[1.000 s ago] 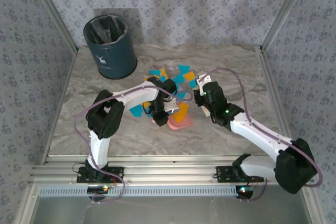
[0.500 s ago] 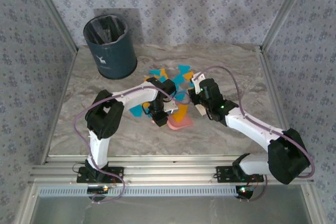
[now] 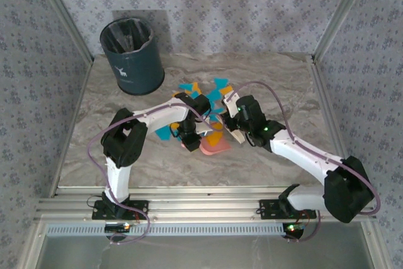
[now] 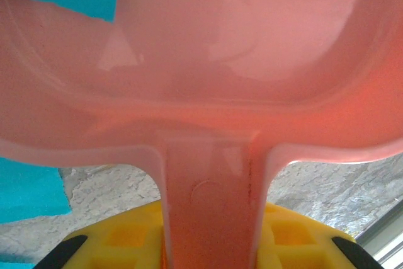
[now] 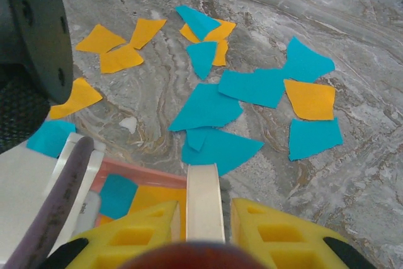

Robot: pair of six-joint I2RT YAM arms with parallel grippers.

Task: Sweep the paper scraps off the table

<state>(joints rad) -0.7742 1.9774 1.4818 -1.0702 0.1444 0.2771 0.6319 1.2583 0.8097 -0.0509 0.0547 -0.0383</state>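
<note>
About ten turquoise flat paper scraps (image 5: 204,108); about eight orange flat paper scraps (image 5: 308,99); one pink plastic dustpan (image 4: 208,61); one white narrow handle (image 5: 204,200); one dark blue round bin (image 3: 132,58); one marble-veined grey worktop (image 3: 283,86).

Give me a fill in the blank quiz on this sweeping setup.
The left gripper is shut on the handle of the ____ plastic dustpan.
The small flat paper scraps are turquoise-blue and ____.
The dark blue round bin stands at the marbled table's far ____ corner.
Missing: pink; orange; left.
</note>
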